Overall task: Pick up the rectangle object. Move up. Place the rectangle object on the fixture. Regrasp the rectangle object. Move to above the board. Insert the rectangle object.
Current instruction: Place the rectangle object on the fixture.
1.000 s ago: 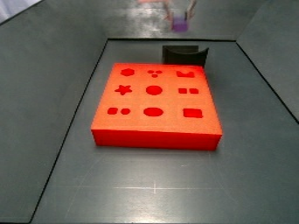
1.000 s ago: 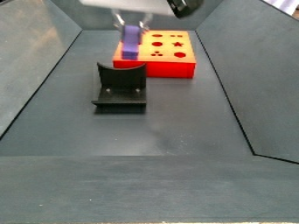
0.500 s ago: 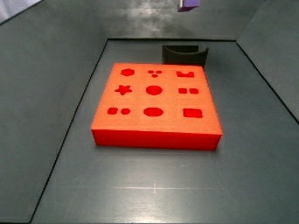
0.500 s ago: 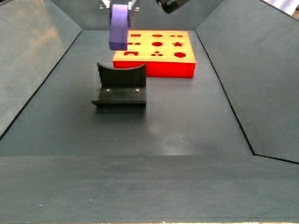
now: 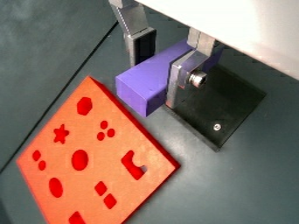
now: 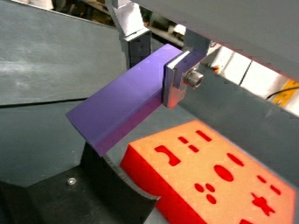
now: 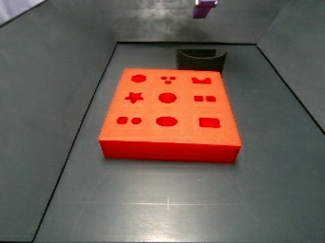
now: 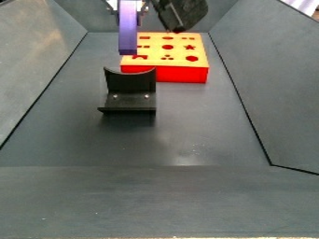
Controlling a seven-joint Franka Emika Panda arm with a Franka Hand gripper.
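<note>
My gripper [image 5: 160, 77] is shut on the rectangle object [image 5: 149, 85], a purple block that hangs high in the air. Both wrist views show the silver fingers [image 6: 180, 73] pressed on its two sides. In both side views the block [image 8: 127, 26] sits near the top edge, and my gripper is mostly cut off there [image 7: 203, 8]. It hangs above the black fixture [image 8: 129, 94], which stands empty on the floor beside the red-orange board [image 7: 169, 109]. The fixture [image 5: 225, 107] also lies below the block in a wrist view. The board's cut-outs are all open.
Sloping grey walls [image 7: 76, 104] enclose the dark floor on both sides. The board [image 8: 171, 56] lies just beyond the fixture [image 7: 200, 59]. Board and fixture are the only things on the floor.
The gripper has risen with the purple block over the last second. It has barely moved in the last half second.
</note>
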